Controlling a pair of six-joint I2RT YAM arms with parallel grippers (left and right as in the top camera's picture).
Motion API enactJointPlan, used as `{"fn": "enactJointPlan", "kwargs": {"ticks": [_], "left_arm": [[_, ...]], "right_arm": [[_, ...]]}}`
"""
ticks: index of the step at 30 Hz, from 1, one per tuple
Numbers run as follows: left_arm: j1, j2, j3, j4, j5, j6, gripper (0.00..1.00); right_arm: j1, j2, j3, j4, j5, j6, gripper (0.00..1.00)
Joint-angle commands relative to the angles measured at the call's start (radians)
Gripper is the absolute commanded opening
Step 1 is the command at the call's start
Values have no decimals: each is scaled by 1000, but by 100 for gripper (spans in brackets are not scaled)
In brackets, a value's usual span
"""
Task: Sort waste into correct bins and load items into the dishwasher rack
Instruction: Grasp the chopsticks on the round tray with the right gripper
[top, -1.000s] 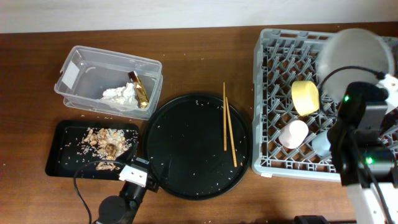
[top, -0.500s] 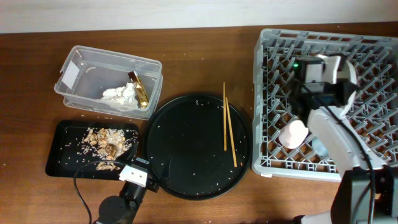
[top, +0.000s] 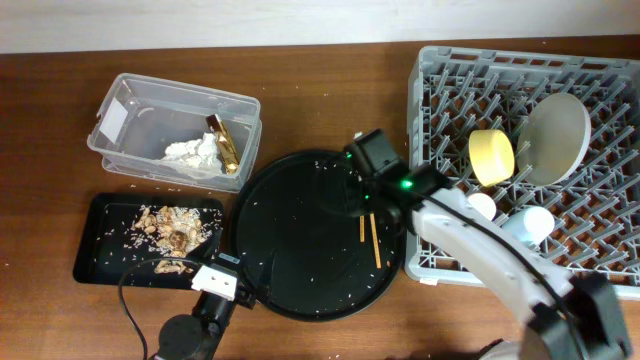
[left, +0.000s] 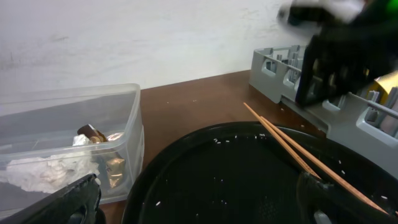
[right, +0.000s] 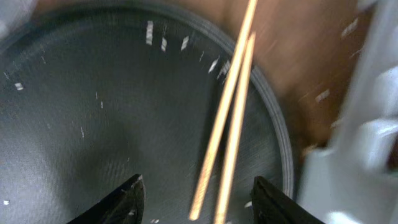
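Observation:
The chopsticks (top: 371, 243) lie on the big round black tray (top: 300, 250), their far ends over its rim. My right gripper (top: 362, 172) hovers over their upper half, open; its fingers (right: 132, 194) straddle both chopsticks (right: 231, 118) without touching. My left gripper (top: 230, 275) sits at the tray's front-left edge, open and empty, fingers (left: 74, 200) wide apart. In the rack (top: 430, 120) stand the plate (top: 555, 135), the yellow bowl (top: 490, 157) and two pale cups (top: 530, 225). The clear tub (top: 130, 110) holds the tissue (top: 195, 155) and wrapper (top: 225, 140). Food scraps (top: 170, 230) lie in the black tray (top: 100, 215).
Rice grains are scattered across the round tray. The rack's left wall (left: 280, 62) stands just right of the chopsticks (left: 292, 149), with my right arm (left: 342, 50) above it. The tub's wall (left: 127, 124) is close on the left.
My right arm swung from over the rack to the left, down over the chopsticks, and its jaws opened. The plate it carried now stands in the rack. The left arm stayed still.

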Motion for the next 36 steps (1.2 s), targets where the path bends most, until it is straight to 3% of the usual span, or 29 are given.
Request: {"fn": "enactJointPlan", "kwargs": {"ticks": [1, 6, 9, 12, 14, 18, 20, 22, 26, 28, 29, 32, 36], "left_arm": [[3, -5, -6, 2, 8, 12, 99], [3, -5, -6, 2, 8, 12, 99], [3, -5, -6, 2, 8, 11, 99], [3, -5, -6, 2, 8, 12, 99], [3, -5, -6, 2, 8, 12, 99], [3, -5, -6, 2, 8, 11, 99], [3, -5, -6, 2, 8, 12, 99], [3, -5, -6, 2, 8, 12, 99], [3, -5, -6, 2, 8, 11, 99], [3, -5, -6, 2, 8, 11, 99], [3, -5, -6, 2, 8, 11, 99], [3, -5, -6, 2, 8, 12, 100], [3, -5, -6, 2, 8, 12, 99]], "right_arm": [[4, 135, -11, 53, -61, 98, 52], [2, 304, -11, 122, -21, 109, 45], [4, 311, -11, 122, -23, 109, 33], [4, 310, -10, 103, -85, 105, 4], [4, 292, 3, 76, -106, 77, 4], [-6, 86, 68, 6, -133, -46, 4], [-9, 40, 68, 6, -133, -188, 4], [-9, 84, 67, -32, -132, -314, 21], [-8, 270, 65, -18, -135, -417, 40], [-9, 333, 65, -17, -137, -424, 43], [-9, 342, 65, -16, -145, -424, 40], [-8, 344, 65, -30, -220, -417, 6], [-18, 259, 93, -63, -319, -387, 4]]}}
